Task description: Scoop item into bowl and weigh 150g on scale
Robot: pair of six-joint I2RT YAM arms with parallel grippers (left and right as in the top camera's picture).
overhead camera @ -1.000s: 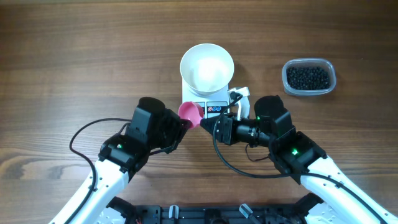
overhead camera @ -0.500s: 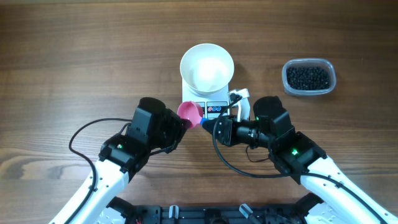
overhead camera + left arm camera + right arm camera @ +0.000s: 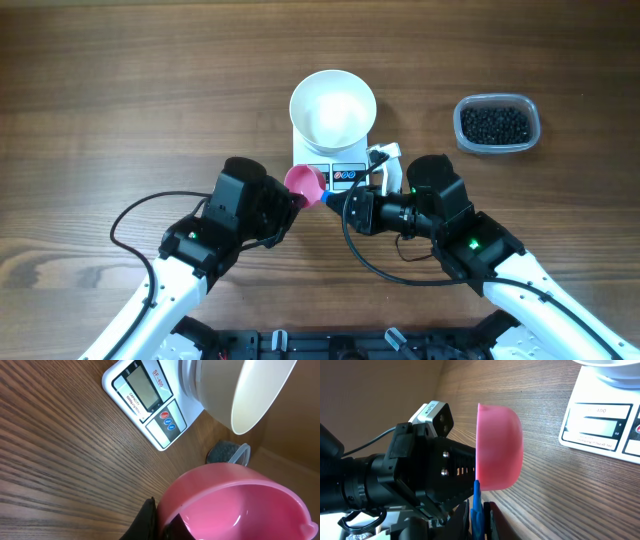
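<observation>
Left gripper (image 3: 298, 197) is clamped on the rim of a pink scoop (image 3: 306, 183), whose cup is empty. Right gripper (image 3: 336, 200) pinches the scoop's blue handle (image 3: 476, 502). One white bowl (image 3: 333, 110), also empty, sits on the one scale (image 3: 340, 172). All the black beads (image 3: 493, 124) lie in one clear tub (image 3: 535, 127) on the table (image 3: 120, 90), well to the right of the bowl.

Bowl (image 3: 333, 107) sits on scale (image 3: 340, 168), mid-surface (image 3: 120, 80). Tub (image 3: 461, 126) holding grains (image 3: 493, 122) lies well right. Scoop (image 3: 306, 184) just before scale, between left end effector (image 3: 296, 200) and right end effector (image 3: 336, 201), apparently gripped by both.
</observation>
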